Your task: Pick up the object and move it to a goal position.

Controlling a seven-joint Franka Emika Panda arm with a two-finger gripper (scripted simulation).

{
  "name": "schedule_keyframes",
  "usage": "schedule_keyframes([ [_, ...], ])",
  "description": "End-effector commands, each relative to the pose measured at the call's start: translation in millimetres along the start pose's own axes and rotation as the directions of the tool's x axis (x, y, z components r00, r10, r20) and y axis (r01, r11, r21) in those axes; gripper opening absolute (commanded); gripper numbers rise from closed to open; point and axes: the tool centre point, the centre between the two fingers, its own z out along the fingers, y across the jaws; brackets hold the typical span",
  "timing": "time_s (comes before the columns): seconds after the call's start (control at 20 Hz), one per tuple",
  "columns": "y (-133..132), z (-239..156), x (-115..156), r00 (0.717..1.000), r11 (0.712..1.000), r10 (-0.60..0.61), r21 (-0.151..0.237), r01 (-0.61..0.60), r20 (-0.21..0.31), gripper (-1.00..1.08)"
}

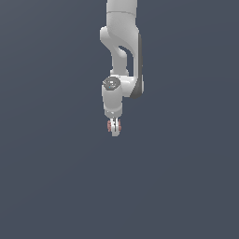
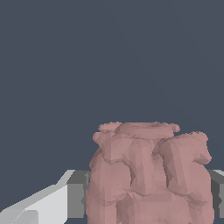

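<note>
In the exterior view the smooth white arm (image 1: 120, 51) hangs from twelve o'clock, and its gripper (image 1: 114, 126) is closed around the object (image 1: 114, 125), a tiny pinkish-red lump showing on both sides of the white fingers near the picture's middle. In the wrist view the object (image 2: 146, 175) is a mottled, knobbly, faceted mass, clamped between grey pads (image 2: 77, 194) on blocky white fingers.

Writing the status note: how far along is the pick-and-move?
Done: the claw has closed on the pinkish-red lumpy object; the wrist view shows it filling the space between the grey fingers. In hand: carrying it. Left: reaching the goal and releasing; no goal marker shows in either view, so I can't judge the remaining distance.
</note>
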Motion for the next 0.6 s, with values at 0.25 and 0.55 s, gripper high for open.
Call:
schedule_keyframes([
  [0.25, 0.6, 1.2, 0.1, 1.000, 1.000, 0.000, -0.002, 0.000, 0.000, -1.00],
  [0.55, 0.5, -3.5, 0.7, 1.000, 1.000, 0.000, 0.001, 0.000, 0.000, -1.00],
])
